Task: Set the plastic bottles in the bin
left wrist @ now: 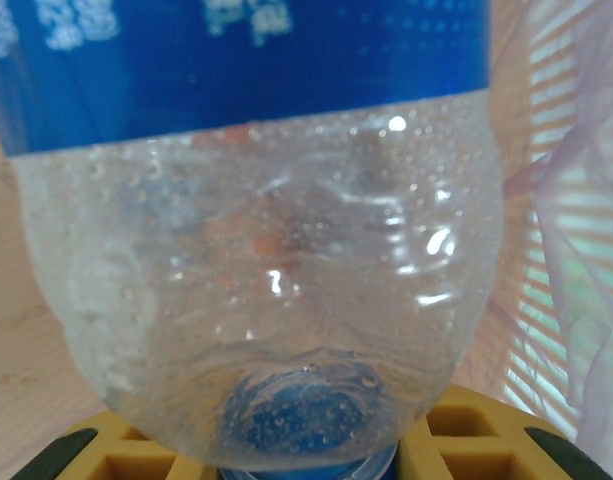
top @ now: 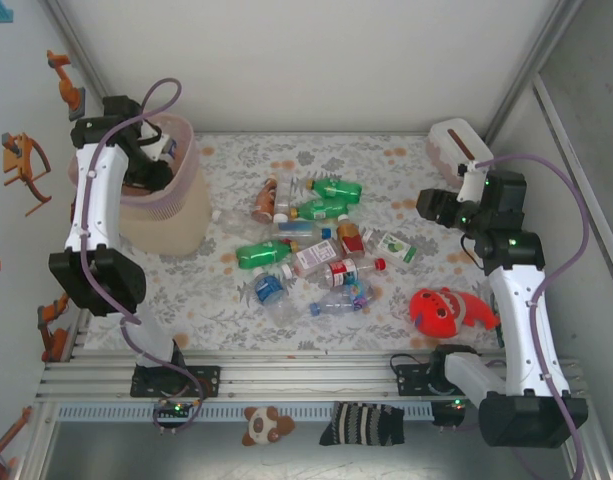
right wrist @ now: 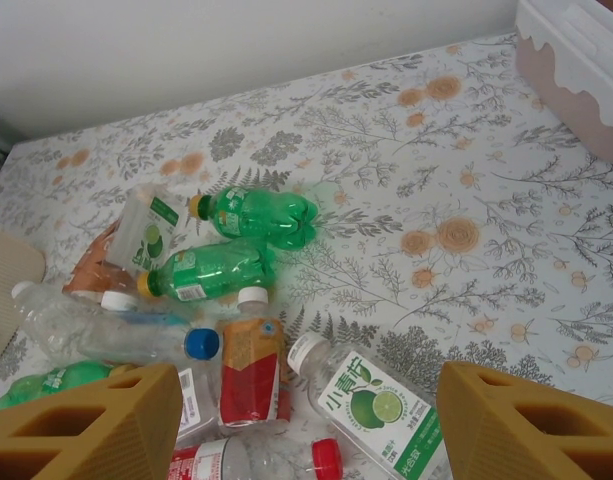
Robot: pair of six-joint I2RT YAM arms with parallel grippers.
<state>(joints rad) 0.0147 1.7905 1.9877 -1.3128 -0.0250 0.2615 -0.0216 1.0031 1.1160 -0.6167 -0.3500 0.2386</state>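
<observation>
Left wrist shows left jaws clamping a blue-labelled bottle point(left wrist: 256, 300) in the bin point(left wrist: 548, 130); right wrist shows right jaws parted.

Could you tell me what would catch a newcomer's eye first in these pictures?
The heap of bottles mid-table, several bright green, on the flowered cloth. At far left, the left hand holds a blue-labelled bottle at the pink bin. A red toy lies at near right.
</observation>
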